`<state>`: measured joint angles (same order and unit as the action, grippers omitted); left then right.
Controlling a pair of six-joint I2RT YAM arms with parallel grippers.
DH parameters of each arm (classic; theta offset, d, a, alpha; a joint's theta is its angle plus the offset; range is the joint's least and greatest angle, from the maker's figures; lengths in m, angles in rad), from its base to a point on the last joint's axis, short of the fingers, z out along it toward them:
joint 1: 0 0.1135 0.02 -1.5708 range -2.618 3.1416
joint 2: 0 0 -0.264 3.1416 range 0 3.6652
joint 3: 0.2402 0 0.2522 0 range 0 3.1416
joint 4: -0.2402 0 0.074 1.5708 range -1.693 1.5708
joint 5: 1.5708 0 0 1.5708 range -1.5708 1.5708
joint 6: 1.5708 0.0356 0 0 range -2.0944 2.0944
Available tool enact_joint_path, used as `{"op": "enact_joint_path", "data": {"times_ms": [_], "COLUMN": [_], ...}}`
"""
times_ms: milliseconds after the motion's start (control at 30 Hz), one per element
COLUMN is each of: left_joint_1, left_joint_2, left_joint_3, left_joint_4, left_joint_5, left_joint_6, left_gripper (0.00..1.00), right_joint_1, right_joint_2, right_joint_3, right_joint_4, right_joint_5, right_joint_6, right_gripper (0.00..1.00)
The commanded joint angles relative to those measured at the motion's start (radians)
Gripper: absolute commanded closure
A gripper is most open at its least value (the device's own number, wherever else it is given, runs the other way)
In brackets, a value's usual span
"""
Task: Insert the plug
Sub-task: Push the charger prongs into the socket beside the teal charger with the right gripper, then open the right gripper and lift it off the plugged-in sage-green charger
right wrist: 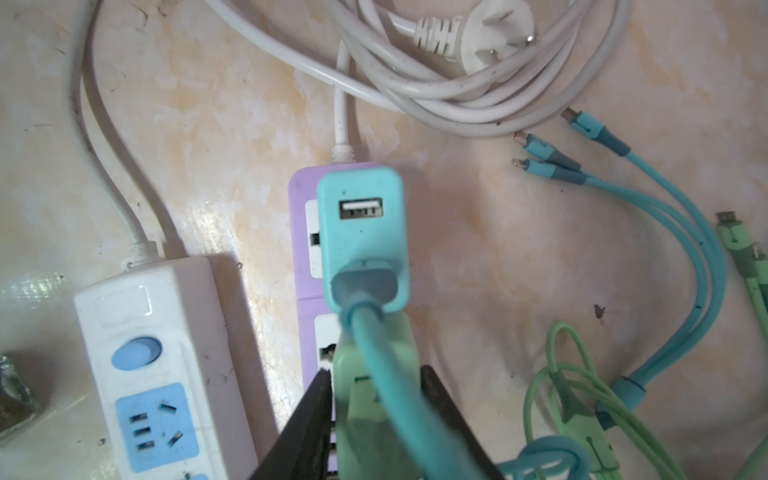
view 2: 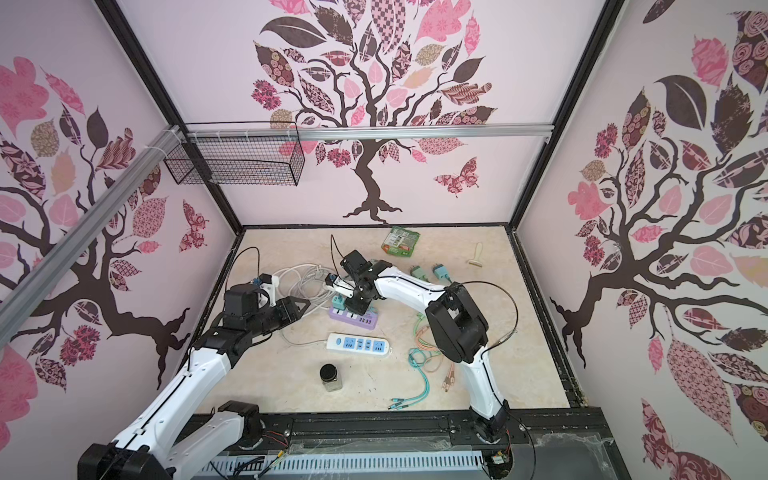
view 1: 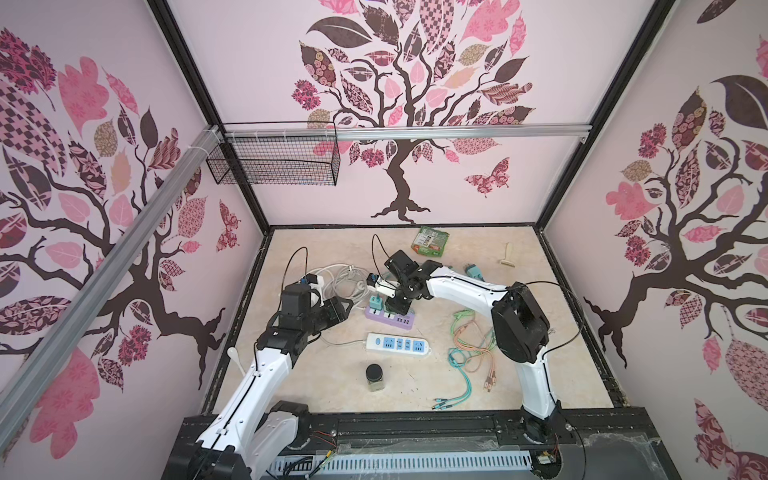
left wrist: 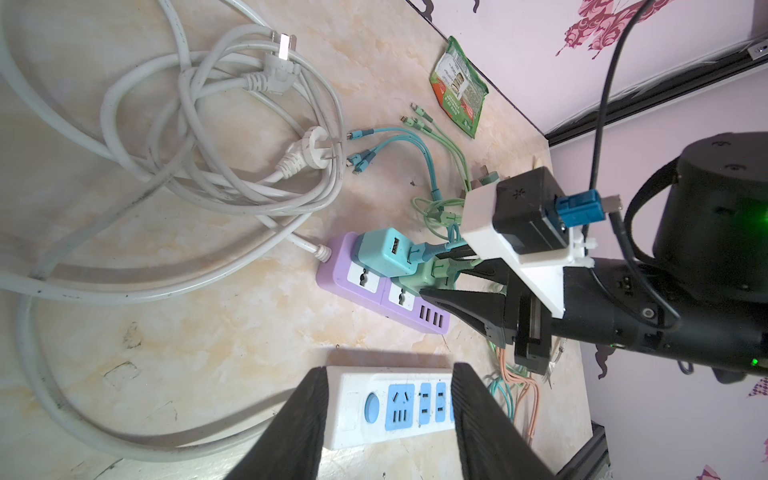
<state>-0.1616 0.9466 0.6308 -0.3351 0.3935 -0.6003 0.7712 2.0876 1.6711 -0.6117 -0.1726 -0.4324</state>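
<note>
Right wrist view has the green charger plug (right wrist: pixel 351 415) sitting between the fingers of the right gripper (right wrist: pixel 376 372). It's standing on the purple strip (right wrist: pixel 301 187), with the teal charger (right wrist: pixel 361 249) just past the fingertips. The fingers hug both flat sides, but I can't tell if they're pinching or barely clear. It looks like light, hard, slick plastic, so I'd grip the flat sides squarely or it'll tip. Left gripper (left wrist: pixel 389 368) is half open above the white strip (left wrist: pixel 353 415), holding nothing.
</note>
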Motion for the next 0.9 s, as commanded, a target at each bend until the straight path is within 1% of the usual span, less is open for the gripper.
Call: {"op": "enact_joint_path", "data": {"times_ms": [0,100,167,267,733,867], "left_joint_1": [0.005,0.005,0.005,0.005,0.006,0.005], "left_joint_2": [-0.015,-0.02,-0.023,-0.025,-0.02,-0.023], "left_joint_3": [-0.023,-0.025,-0.024,-0.023,-0.037,-0.038], "left_joint_4": [-0.012,-0.014,-0.015,-0.015,-0.007,-0.005], "left_joint_5": [-0.007,-0.007,-0.006,-0.004,-0.007,-0.01], "left_joint_6": [0.02,0.02,0.02,0.02,0.018,0.018], "left_gripper": [0.49,0.49,0.48,0.49,0.48,0.48], "right_joint_1": [0.005,0.004,0.004,0.004,0.004,0.004], "right_joint_2": [-0.084,-0.101,-0.109,-0.116,-0.193,-0.23], "right_joint_3": [-0.018,-0.026,-0.029,-0.033,-0.145,-0.177], "right_joint_4": [0.018,0.022,0.02,0.004,-0.045,-0.04], "right_joint_5": [-0.041,-0.041,-0.038,-0.032,-0.024,-0.024], "right_joint_6": [0.028,0.033,0.038,0.045,0.064,0.066], "right_gripper": [0.58,0.48,0.44,0.4,0.28,0.25]}}
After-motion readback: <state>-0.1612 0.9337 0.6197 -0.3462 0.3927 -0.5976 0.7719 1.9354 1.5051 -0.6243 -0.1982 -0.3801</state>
